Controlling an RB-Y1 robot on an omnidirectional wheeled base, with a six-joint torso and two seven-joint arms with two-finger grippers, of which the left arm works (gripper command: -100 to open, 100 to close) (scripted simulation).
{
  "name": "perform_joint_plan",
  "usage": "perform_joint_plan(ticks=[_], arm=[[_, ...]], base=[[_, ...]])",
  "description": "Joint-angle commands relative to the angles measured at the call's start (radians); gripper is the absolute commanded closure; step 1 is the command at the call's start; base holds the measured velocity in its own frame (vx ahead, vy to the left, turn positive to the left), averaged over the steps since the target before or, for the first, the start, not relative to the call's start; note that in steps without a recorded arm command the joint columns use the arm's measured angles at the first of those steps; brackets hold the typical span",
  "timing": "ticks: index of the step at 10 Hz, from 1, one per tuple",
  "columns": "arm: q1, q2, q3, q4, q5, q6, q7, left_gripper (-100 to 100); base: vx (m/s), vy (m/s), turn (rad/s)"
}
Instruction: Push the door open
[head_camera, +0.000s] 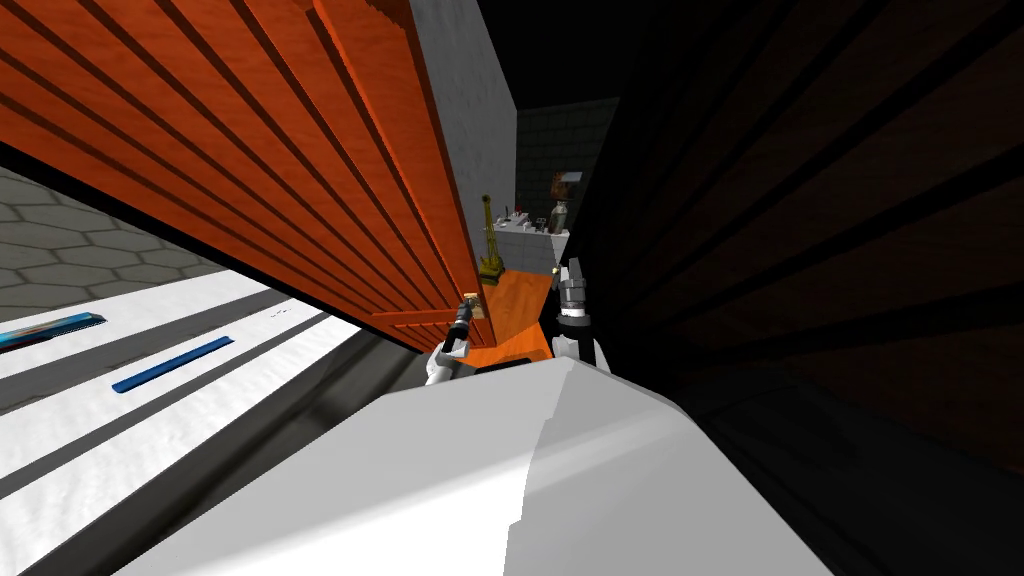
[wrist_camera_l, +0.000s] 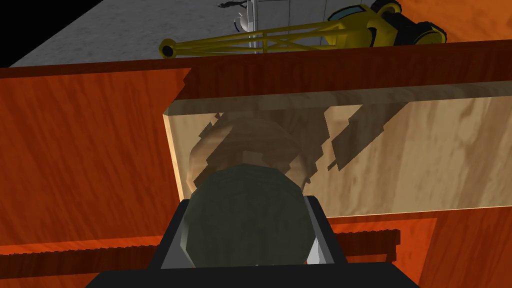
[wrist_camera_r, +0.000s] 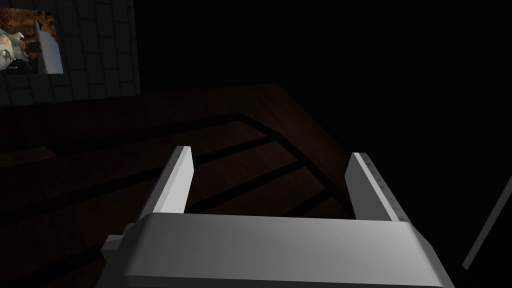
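Observation:
An orange slatted door (head_camera: 250, 150) runs along my left, its free edge close ahead of me. My left gripper (head_camera: 468, 312) is at that edge. In the left wrist view its fingers (wrist_camera_l: 319, 240) press the sides of a round dark knob (wrist_camera_l: 245, 215), which stands out from a tan plate (wrist_camera_l: 400, 155) on the orange door (wrist_camera_l: 75, 150). My right gripper (head_camera: 573, 278) is raised just right of the gap. In its wrist view the right gripper (wrist_camera_r: 272, 152) is open with nothing between the fingers, facing a dim slatted surface (wrist_camera_r: 225, 150).
A dark slatted panel (head_camera: 800, 200) fills the right side. Past the gap lie an orange floor (head_camera: 520, 300), a yellow toy crane (head_camera: 490, 245) and a white counter (head_camera: 530, 242) with small items. A grey wall (head_camera: 465, 90) stands behind the door. White bands with blue bars (head_camera: 170, 365) lie left.

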Motion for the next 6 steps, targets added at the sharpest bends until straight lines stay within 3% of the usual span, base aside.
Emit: perform_joint_plan(ticks=[1, 6], arm=[[-0.012, -0.006, 0.034, 0.005, 0.001, -0.007, -0.01, 100], [-0.029, -0.039, 0.093, 0.028, 0.002, -0.007, -0.033, 100]], base=[[0.125, -0.089, 0.097], [0.142, -0.129, 0.098]])
